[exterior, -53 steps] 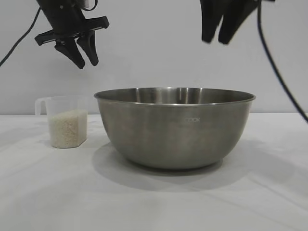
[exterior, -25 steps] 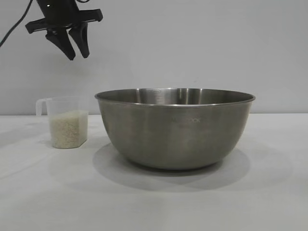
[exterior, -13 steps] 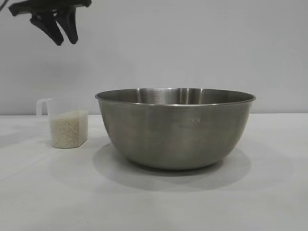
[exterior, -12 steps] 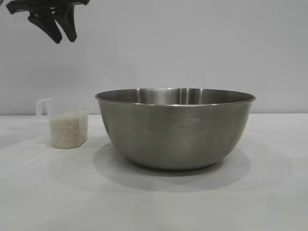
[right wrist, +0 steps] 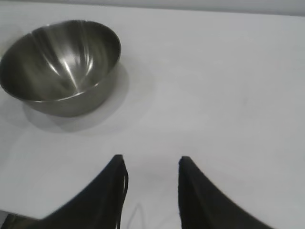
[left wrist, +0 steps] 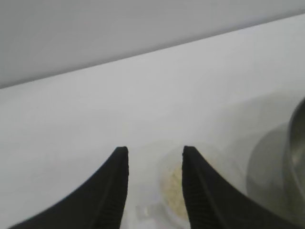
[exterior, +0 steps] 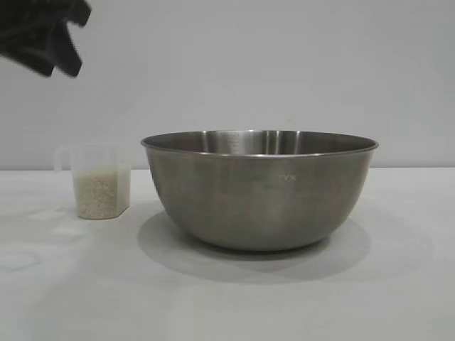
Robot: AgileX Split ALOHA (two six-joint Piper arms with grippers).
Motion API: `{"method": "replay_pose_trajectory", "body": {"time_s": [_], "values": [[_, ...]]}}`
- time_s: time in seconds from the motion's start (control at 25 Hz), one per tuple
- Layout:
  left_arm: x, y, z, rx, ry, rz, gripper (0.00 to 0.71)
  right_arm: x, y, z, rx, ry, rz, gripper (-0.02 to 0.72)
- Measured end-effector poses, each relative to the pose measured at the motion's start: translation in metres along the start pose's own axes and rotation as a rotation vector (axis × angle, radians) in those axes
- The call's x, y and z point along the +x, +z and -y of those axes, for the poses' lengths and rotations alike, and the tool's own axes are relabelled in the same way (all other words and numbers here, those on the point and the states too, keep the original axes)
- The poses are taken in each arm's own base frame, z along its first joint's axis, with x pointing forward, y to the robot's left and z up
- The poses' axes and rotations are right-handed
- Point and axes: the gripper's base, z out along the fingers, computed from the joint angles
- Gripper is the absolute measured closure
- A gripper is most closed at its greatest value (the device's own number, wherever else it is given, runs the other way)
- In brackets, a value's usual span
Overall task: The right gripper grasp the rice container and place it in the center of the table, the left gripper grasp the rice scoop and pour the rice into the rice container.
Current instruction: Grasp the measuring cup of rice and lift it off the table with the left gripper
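The steel rice container [exterior: 259,188] sits empty mid-table [exterior: 227,298]. Just beside it, apart, the clear rice scoop [exterior: 99,181] holds white rice [exterior: 101,193]. My left gripper [left wrist: 155,160] and right gripper [right wrist: 151,164] both stand parted, gripping nothing.

The left gripper [left wrist: 155,157] has two black fingers [left wrist: 116,191] tapering to curved points, with fine ridges along their inner faces. The right gripper [right wrist: 150,164] looks alike: black, pointed, matte.

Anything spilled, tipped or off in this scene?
Nothing stands out. The rice container sits upright on the table with no rice inside, the rice scoop stands upright beside it holding its rice, no stray grains visible.
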Motion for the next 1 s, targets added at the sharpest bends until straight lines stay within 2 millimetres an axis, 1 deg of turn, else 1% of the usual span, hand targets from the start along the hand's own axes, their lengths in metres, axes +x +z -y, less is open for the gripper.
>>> {"method": "replay_pose_trajectory", "body": {"time_s": [0.12, 0.2, 0.52, 0.6, 0.72, 0.8, 1.0], "values": [[0.013, -0.005, -0.002, -0.013, 0.001, 0.021, 0.475, 0.000, 0.000, 0.000, -0.002, -0.013, 0.000, 0.476], [0.022, -0.002, -0.003, -0.018, 0.011, 0.023, 0.475, 0.000, 0.000, 0.000, -0.004, -0.017, 0.000, 0.476], [0.062, 0.030, -0.002, -0.009, 0.080, 0.077, 0.475, 0.000, 0.000, 0.000, -0.005, -0.017, -0.001, 0.476], [0.075, 0.037, -0.002, -0.010, 0.087, 0.044, 0.475, 0.000, 0.000, -0.001, -0.006, -0.016, -0.001, 0.476], [0.090, 0.046, -0.003, -0.021, 0.088, -0.009, 0.475, 0.000, 0.000, -0.001, -0.006, -0.016, -0.001, 0.476], [0.092, 0.051, -0.003, -0.028, 0.085, -0.016, 0.475, 0.000, 0.000, -0.001, -0.006, -0.016, -0.001, 0.476], [0.080, 0.067, -0.002, -0.037, 0.074, 0.044, 0.475, 0.000, 0.000, -0.001, -0.006, -0.016, -0.001, 0.476]]}}
